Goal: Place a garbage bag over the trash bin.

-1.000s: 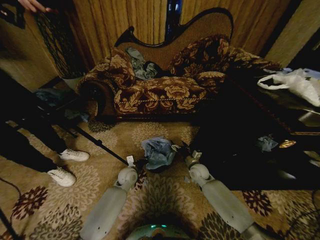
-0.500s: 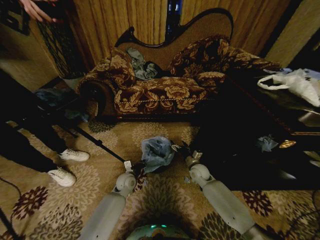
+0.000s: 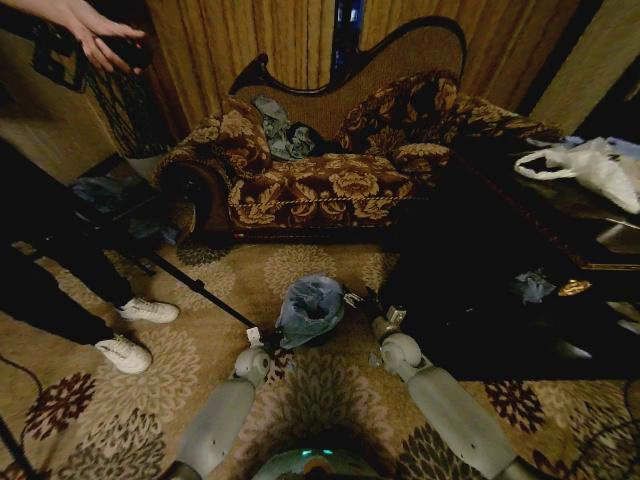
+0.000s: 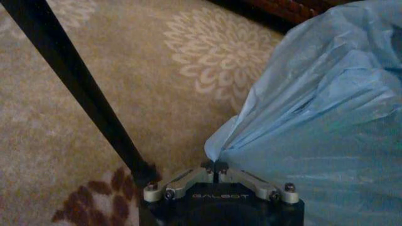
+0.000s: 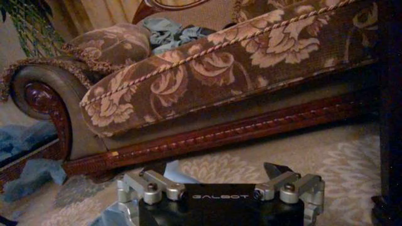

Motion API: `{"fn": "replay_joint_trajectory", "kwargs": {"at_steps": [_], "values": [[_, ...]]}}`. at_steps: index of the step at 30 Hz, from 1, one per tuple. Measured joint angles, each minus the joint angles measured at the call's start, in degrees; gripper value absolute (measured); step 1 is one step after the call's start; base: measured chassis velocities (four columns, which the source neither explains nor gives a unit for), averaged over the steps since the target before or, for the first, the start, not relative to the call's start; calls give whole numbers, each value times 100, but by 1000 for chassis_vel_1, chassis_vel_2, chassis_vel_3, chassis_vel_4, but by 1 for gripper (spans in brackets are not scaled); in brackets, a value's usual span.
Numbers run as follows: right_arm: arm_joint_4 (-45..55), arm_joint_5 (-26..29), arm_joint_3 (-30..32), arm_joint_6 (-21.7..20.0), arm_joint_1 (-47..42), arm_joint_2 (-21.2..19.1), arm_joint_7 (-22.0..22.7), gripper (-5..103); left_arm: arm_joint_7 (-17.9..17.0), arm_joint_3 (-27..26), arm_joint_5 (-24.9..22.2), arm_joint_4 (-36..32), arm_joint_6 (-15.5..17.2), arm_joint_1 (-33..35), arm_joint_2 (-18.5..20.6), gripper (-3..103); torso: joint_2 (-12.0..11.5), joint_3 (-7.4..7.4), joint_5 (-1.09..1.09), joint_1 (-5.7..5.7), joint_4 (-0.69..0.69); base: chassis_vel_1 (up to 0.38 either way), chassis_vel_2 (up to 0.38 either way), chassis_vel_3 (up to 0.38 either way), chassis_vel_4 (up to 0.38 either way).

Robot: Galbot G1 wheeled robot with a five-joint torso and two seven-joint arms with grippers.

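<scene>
The garbage bag (image 3: 311, 309) has spread fuller and rounder, its left edge drawn outward by the left gripper (image 4: 215, 165). A person's hand (image 3: 100, 40) has reached further in.

- The garbage bag (image 3: 311, 309) is pale blue-grey and faintly glossy.
- The carpet (image 3: 300, 262) is tan with cream flower medallions and dark red blossoms.
- The sofa (image 3: 330, 180) is brown with gold floral brocade and a dark wood frame.
- The plastic bag (image 3: 590, 165) is white.
- The sneakers (image 3: 135, 330) are white.
- The robot's arms (image 3: 215, 425) are light grey.
</scene>
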Motion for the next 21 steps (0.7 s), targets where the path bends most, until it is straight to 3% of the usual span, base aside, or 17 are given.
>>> {"fn": "replay_joint_trajectory", "kwargs": {"at_steps": [3, 5, 7, 8, 12, 17, 21], "values": [[3, 1, -11, 0, 14, 5, 16, 100, 187, -23, 34, -42, -95, 30, 31, 0, 0, 0, 0, 0, 0, 0, 0, 0, 0], [4, 2, -13, 0, 30, 9, 28, 100, 339, -54, 125, -152, -195, 87, 68, 6, 0, 0, 0, 0, 1, 0, 0, 0, 0], [3, 4, -23, 0, 41, 10, 43, 100, 384, -119, 187, -545, -258, 265, 144, 16, 0, 0, 0, 0, 1, 0, 0, 0, 0], [3, 4, -23, 0, 41, 10, 43, 100, 384, -119, 187, -545, -258, 265, 144, 16, 0, 0, 0, 0, 1, 0, 0, 0, 0], [62, 53, -40, -17, 46, -20, 74, 100, 385, -198, 352, -1355, -254, 644, 278, 38, 0, 0, 0, 0, 1, 0, 0, 0, 0], [119, 100, -42, -31, 52, -30, 106, 100, 307, -279, 483, -1782, -241, 883, 344, 48, 0, 0, 0, 0, 1, 0, 0, 0, 0], [173, 126, -41, -46, 52, -31, 128, 100, 215, -341, 612, -2019, -225, 1043, 388, 65, 0, 0, 0, 0, 1, 0, 0, 0, 0]]}}
